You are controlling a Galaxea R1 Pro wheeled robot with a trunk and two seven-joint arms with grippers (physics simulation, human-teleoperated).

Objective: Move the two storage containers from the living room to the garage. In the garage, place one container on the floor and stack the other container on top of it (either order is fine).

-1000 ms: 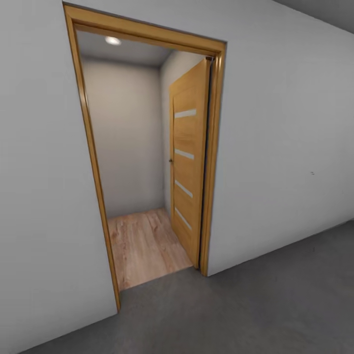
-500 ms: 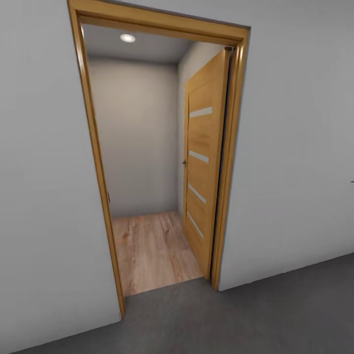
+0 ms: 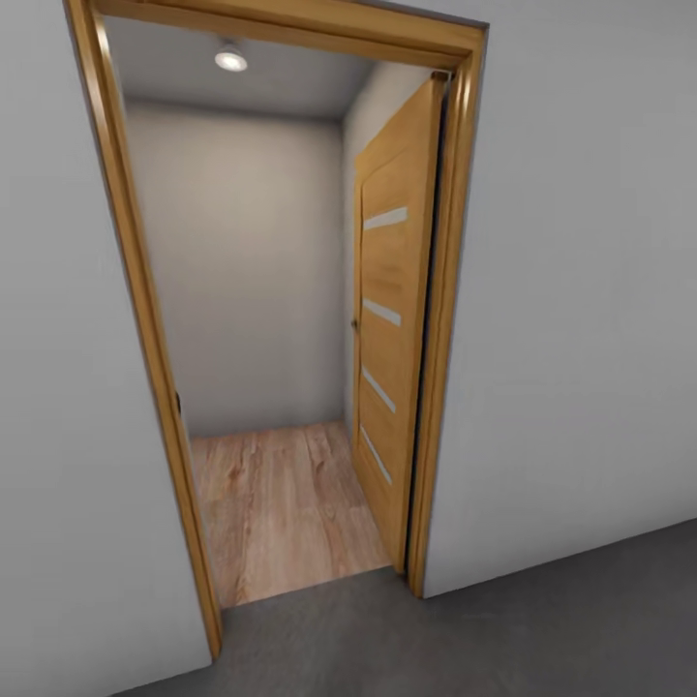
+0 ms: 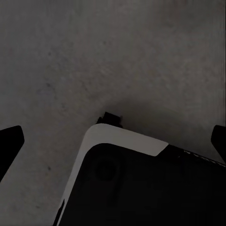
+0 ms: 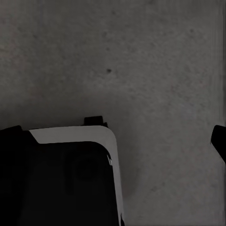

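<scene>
The two storage containers are out of view. I face an open doorway (image 3: 281,319) in a white garage wall. The dark grey floor (image 3: 542,629) lies under me, and light wood planks (image 3: 281,503) begin past the threshold. In the left wrist view my left gripper (image 4: 113,141) hangs open over the grey floor, its dark fingertips (image 4: 10,140) far apart and nothing between them. In the right wrist view my right gripper (image 5: 113,136) is likewise open and empty above the floor, one fingertip (image 5: 219,140) showing at the frame's edge.
The wooden door with glass slits (image 3: 392,329) stands swung inward along the right side of the opening. Wooden frame posts (image 3: 145,329) bound the gap on both sides. A small hall with a ceiling lamp (image 3: 230,60) lies beyond. My own base (image 4: 141,188) shows below each wrist.
The whole head view has shifted: the doorway looms larger and sits further left, so the camera has moved closer to the opening. Nothing in the scene itself has moved.
</scene>
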